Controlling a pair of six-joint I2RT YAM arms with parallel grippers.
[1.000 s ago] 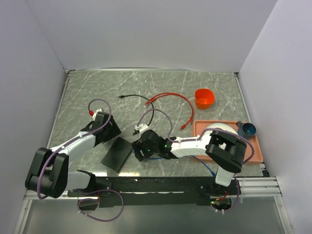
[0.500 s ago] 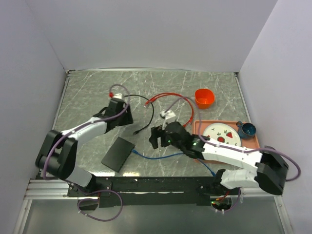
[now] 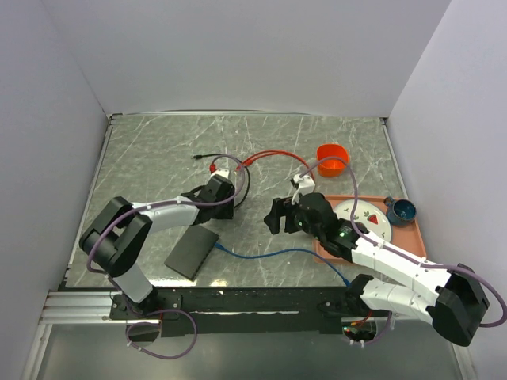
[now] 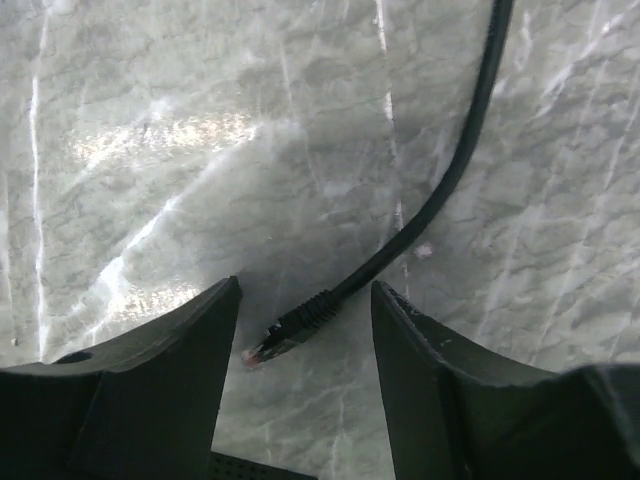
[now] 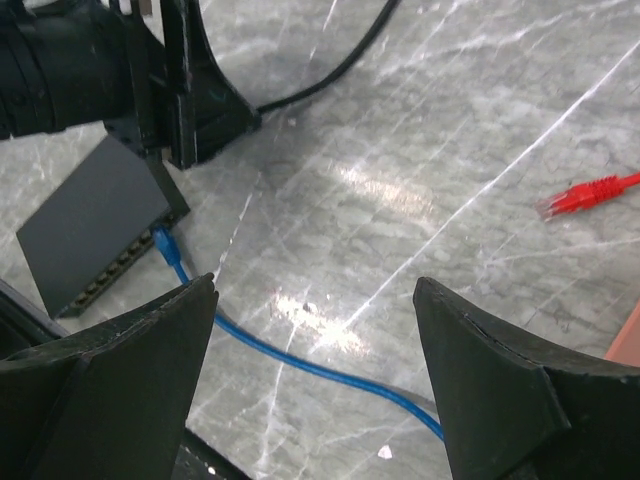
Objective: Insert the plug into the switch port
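Both arms have swung rightward: the left pincer (image 4: pixel 305 300) has left the black box (image 3: pixel 192 250) and now hangs over the end of the black cable, while the right one has drawn back from the box toward the tray.

The left pincer's jaws stand apart with the black plug (image 4: pixel 283 340) lying loose on the surface (image 3: pixel 158 150) between them, gripped by neither. The switch port (image 5: pixel 118 265) sits in the row along the box's edge, well apart from that plug. A blue plug (image 5: pixel 163 240) lies right at that edge; whether it is seated I cannot tell. The right pincer (image 5: pixel 315 290) gapes wide and holds nothing.

Risks, as I judge them: the plug lies slantwise, so closing jaws may twist it or catch only the boot, and the stiff cable could drag it free on the way to the box.

Count: two pincers, three cables (black, blue (image 3: pixel 277 253), red (image 3: pixel 273 153)), one box, one orange cup (image 3: pixel 333 158), one tray (image 3: pixel 412 245), one plate (image 3: pixel 379 224), one blue cup (image 3: pixel 402 210).
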